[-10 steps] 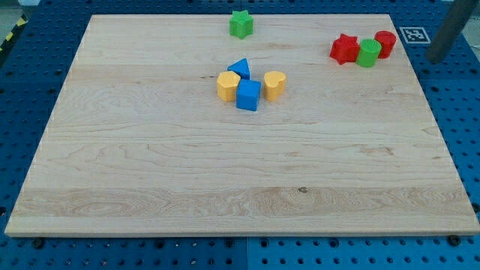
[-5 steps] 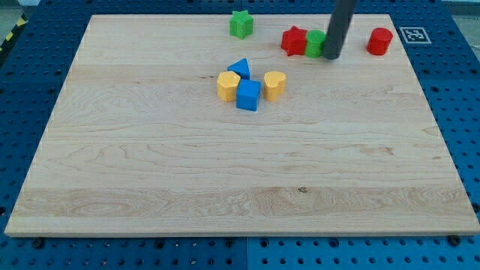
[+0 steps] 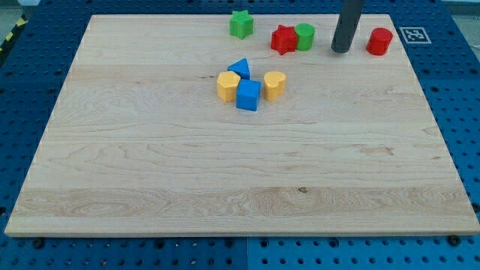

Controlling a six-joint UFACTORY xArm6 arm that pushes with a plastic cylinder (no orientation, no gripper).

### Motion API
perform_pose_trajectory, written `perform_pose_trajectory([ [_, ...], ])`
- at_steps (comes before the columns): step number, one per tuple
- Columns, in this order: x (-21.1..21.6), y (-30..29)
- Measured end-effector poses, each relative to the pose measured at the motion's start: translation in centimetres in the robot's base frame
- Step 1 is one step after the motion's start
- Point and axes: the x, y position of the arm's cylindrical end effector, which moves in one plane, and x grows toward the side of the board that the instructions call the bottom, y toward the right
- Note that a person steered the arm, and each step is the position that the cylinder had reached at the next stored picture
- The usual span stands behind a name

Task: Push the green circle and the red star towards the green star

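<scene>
The green star [image 3: 241, 24] lies at the view's top, near the board's far edge. The red star [image 3: 283, 39] sits a short way to its right, and the green circle [image 3: 304, 36] touches the red star's right side. My tip [image 3: 341, 49] stands on the board to the right of the green circle, a small gap apart from it, and to the left of a red cylinder [image 3: 380, 41].
A cluster sits above centre: a blue triangle [image 3: 240, 69], a yellow hexagon [image 3: 229, 85], a blue cube [image 3: 248, 95] and a yellow heart [image 3: 274, 85]. A marker tag [image 3: 414, 34] lies off the board's top right corner.
The red star and green circle moved left, from beside the red cylinder to near the green star. My tip swept in from the right, pushed them, and has now backed off slightly right.
</scene>
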Motion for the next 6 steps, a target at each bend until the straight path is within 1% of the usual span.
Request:
perform_pose_trajectory([
  [1,-0.9,-0.1],
  [2,-0.9,-0.4],
  [3,-0.9,-2.7],
  [5,-0.9,-9.6],
  [6,-0.9,-11.0],
])
